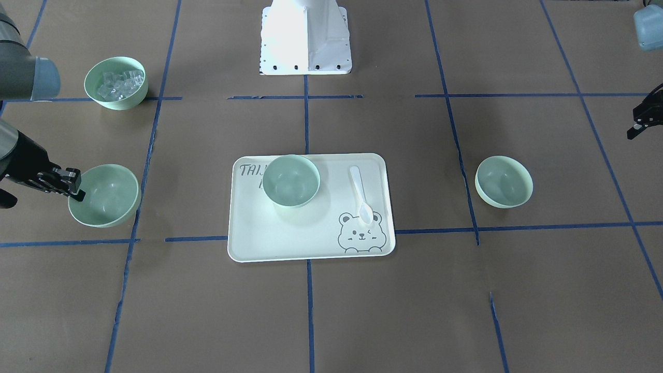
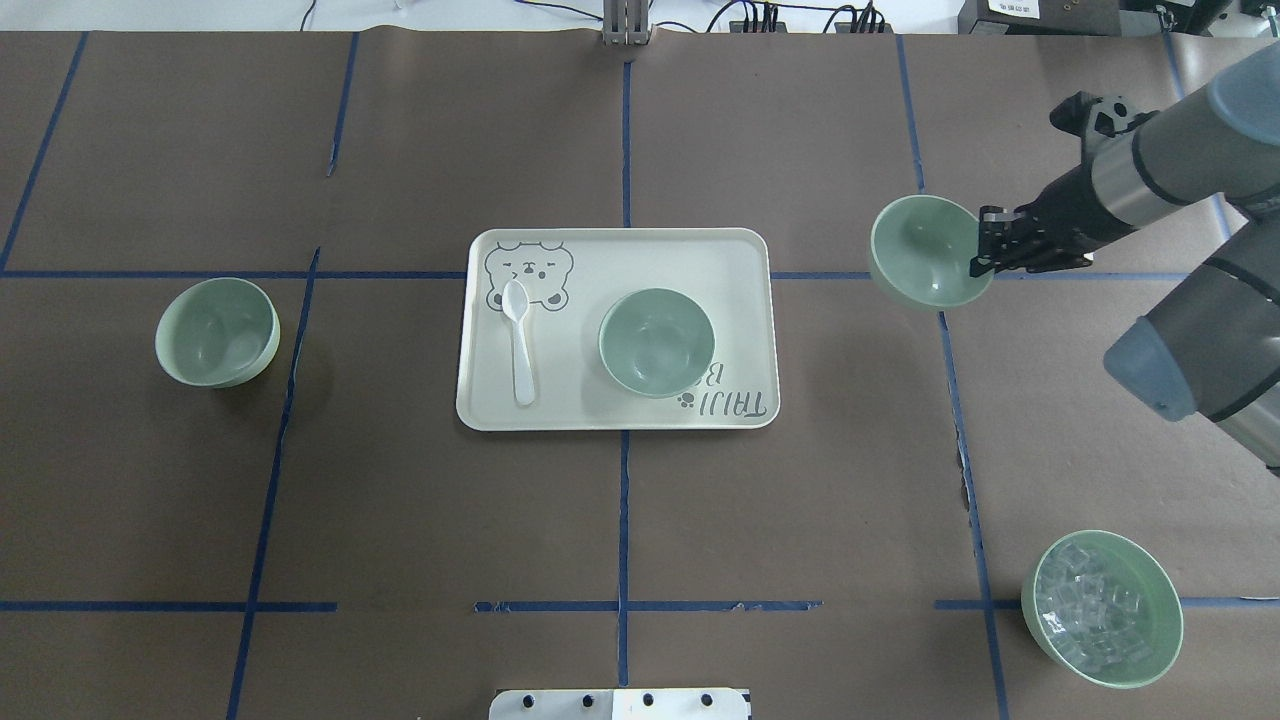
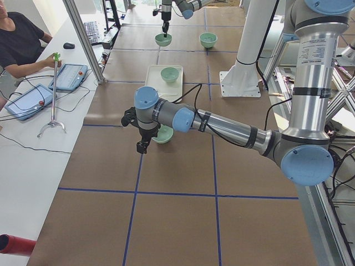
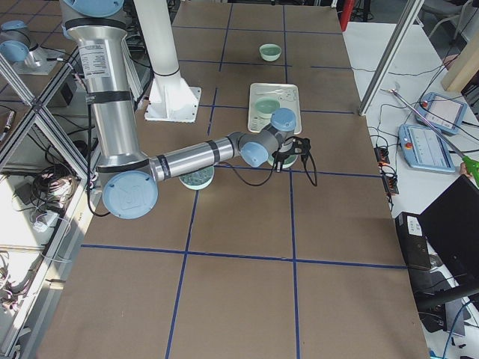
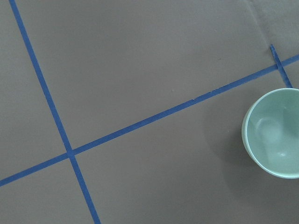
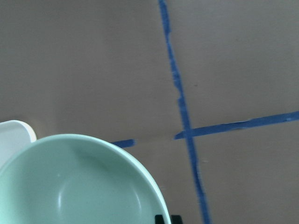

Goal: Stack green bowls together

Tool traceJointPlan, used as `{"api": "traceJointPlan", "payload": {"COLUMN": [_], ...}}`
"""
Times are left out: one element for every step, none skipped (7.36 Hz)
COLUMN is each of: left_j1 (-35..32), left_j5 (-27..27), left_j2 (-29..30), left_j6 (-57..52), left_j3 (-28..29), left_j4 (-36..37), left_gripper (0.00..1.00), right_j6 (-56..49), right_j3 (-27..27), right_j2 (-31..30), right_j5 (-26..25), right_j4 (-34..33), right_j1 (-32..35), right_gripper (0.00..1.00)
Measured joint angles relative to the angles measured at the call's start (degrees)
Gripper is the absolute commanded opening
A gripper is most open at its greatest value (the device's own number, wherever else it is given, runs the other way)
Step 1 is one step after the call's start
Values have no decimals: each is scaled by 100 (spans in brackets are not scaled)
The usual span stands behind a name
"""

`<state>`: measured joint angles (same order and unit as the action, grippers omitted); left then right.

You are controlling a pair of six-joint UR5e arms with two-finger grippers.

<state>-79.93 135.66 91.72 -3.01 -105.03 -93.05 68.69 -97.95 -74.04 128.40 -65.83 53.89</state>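
The right gripper (image 2: 982,255) is clamped on the rim of one bowl (image 2: 928,250), near the tray (image 2: 745,250). A second bowl (image 2: 656,342) sits on the tray beside a spoon (image 2: 520,340). The third bowl (image 2: 217,332) stands well apart, near the left gripper (image 1: 637,123), whose opening I cannot tell.

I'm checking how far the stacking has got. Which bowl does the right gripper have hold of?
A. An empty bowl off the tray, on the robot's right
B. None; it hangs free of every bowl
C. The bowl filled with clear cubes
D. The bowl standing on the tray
A: the right gripper pinches the rim of the empty green bowl beside the tray, while the bowl on the tray and the ice bowl stand untouched.
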Motion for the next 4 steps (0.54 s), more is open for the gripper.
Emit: {"api": "traceJointPlan", "payload": {"left_j1": [3, 3, 4, 4], "left_j5": [3, 4, 4, 4], "left_j2": [5, 14, 25, 33], "left_j6": [-4, -6, -7, -7], "left_j3": [-4, -5, -3, 2], "left_j4": [-2, -2, -5, -8], "left_gripper": [100, 100, 100, 100], "right_j6": [624, 1080, 1460, 1772], "right_j3": [-6, 12, 23, 19], "right_j2": [506, 973, 1340, 1556], "right_j5": [-313, -603, -807, -1043], "right_j4": [-85, -254, -446, -571], "right_j1": [-506, -939, -1248, -1526], "right_gripper": [0, 0, 0, 0]}}
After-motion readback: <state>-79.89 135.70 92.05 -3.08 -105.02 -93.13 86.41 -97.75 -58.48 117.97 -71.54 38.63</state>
